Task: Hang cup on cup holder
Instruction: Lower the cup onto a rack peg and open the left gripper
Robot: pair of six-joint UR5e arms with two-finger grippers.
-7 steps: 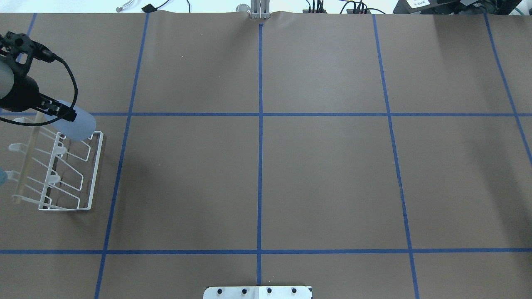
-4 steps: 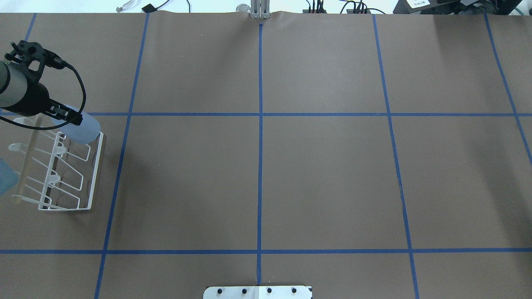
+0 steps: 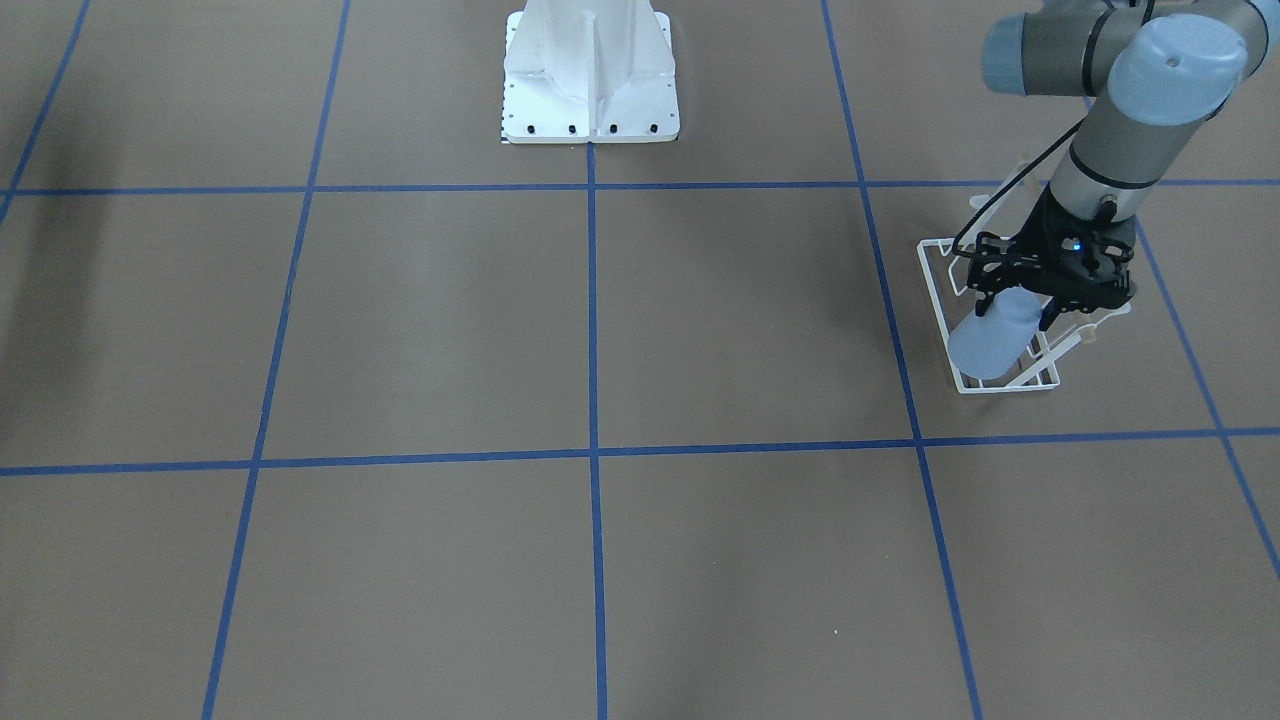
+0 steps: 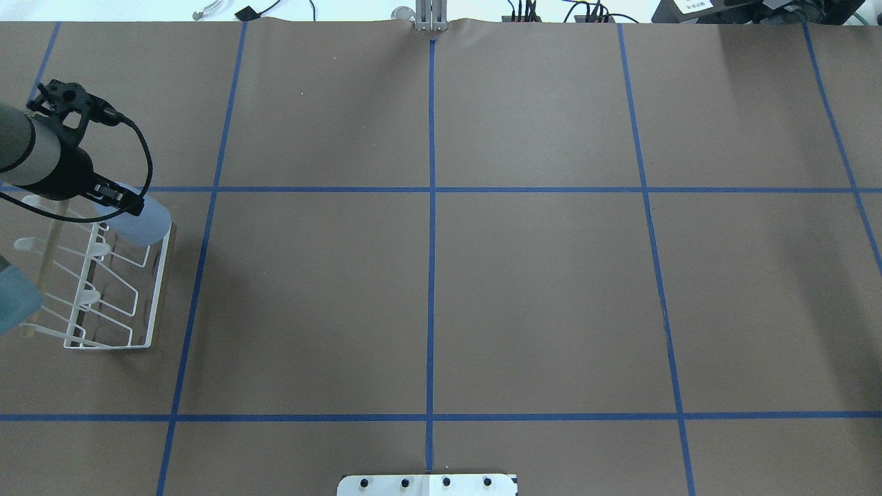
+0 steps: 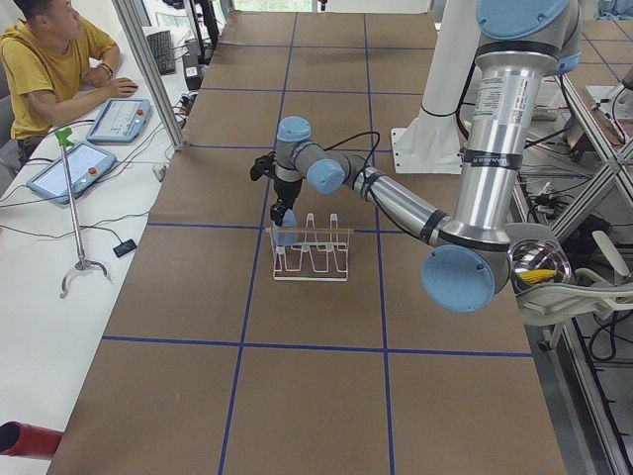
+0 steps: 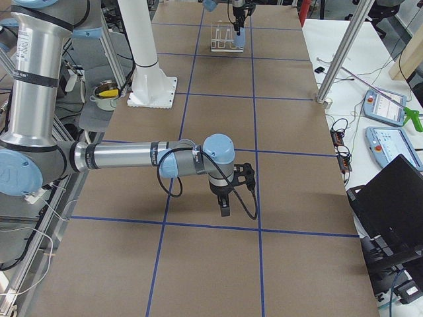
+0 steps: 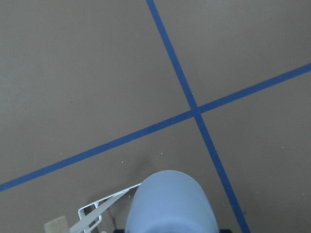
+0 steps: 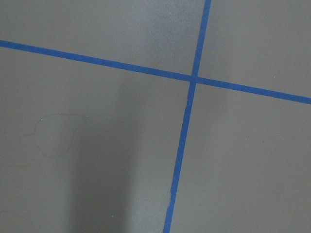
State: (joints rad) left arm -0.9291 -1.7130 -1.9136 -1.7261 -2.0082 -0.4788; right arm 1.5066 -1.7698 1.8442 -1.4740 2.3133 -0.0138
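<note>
The light blue cup (image 4: 146, 222) is tilted over the far end of the white wire cup holder (image 4: 160, 275), which stands at the table's left edge. My left gripper (image 4: 127, 204) is shut on the cup. In the front view the cup (image 3: 988, 342) hangs below the gripper (image 3: 1042, 308) inside the rack's end (image 3: 934, 296). The left wrist view shows the cup's rounded body (image 7: 170, 204) beside a corner of the rack (image 7: 97, 213). My right gripper (image 6: 225, 206) shows only in the right side view, low over bare table; I cannot tell if it is open or shut.
The table is brown paper with a blue tape grid. The white robot base plate (image 3: 590, 100) sits at the near middle edge (image 4: 427, 484). An operator (image 5: 49, 59) with tablets sits at a side desk beyond the table's far edge.
My left gripper has shifted a little to the right and down with the cup. The cup now lies closer over the rack's far end. The rack has not moved.
</note>
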